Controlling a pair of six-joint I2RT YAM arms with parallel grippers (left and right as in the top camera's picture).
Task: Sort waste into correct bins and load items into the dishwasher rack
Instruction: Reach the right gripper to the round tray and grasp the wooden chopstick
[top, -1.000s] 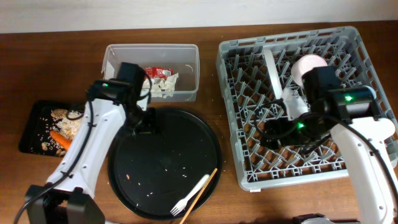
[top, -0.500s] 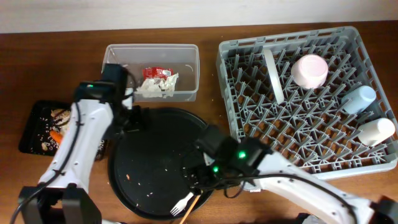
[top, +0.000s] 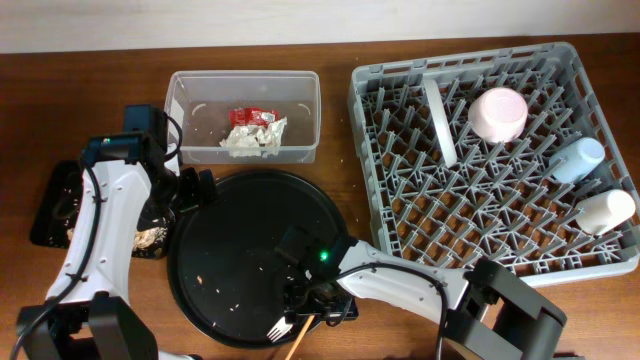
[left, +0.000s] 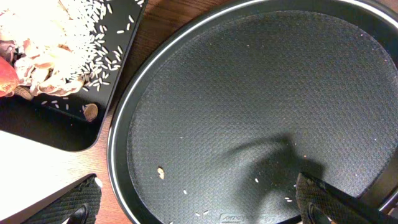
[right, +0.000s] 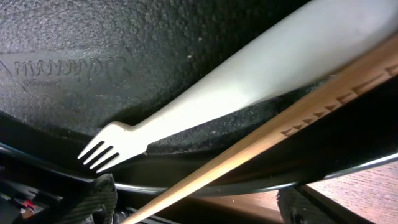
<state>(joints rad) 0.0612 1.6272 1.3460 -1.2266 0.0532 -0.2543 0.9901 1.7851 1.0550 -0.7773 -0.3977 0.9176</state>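
**Dishwasher rack** (top: 362, 95), right side of desk (top: 90, 80). Holds the white plate (top: 438, 120) on edge between pegs, the pink bowl (top: 498, 113), the blue cup (top: 578, 160) and the white cup (top: 605, 210). The pegs likely keep each piece propped and apart.

**Clear tub** (top: 182, 100), back centre. Contains a red wrapper (top: 252, 117) and crumpled tissue (top: 250, 142). It is apparently the dry-waste bin.

**Shallow black tray** (left: 62, 127), left edge, just beside the round black tray (left: 249, 93). Carries rice scraps (left: 81, 43) and a small brown bit (left: 91, 112). It is apparently the food-waste bin.

**White fork** (right: 236, 93) and **chopstick** (right: 298, 118). They lie side by side at the near rim of the round tray, with the chopstick crossing the rim. They are judged the last items not yet racked.

**Right claw** (right: 199, 204). Released, with fingers spread to either side of both utensils and nothing gripped. Whether it is lined up on the fork, the chopstick or both is not clear from this close view. The right arm is stretched low across the desk from the near right, wrist tipped down over the tray's near rim.

**Left claw** (left: 202, 202). Released and empty, hovering over the left part of the round tray. The left arm rises from the near left, its forearm passing over the shallow tray and its wrist turned inward. It sits well apart from the utensils, probably to leave the right arm room.
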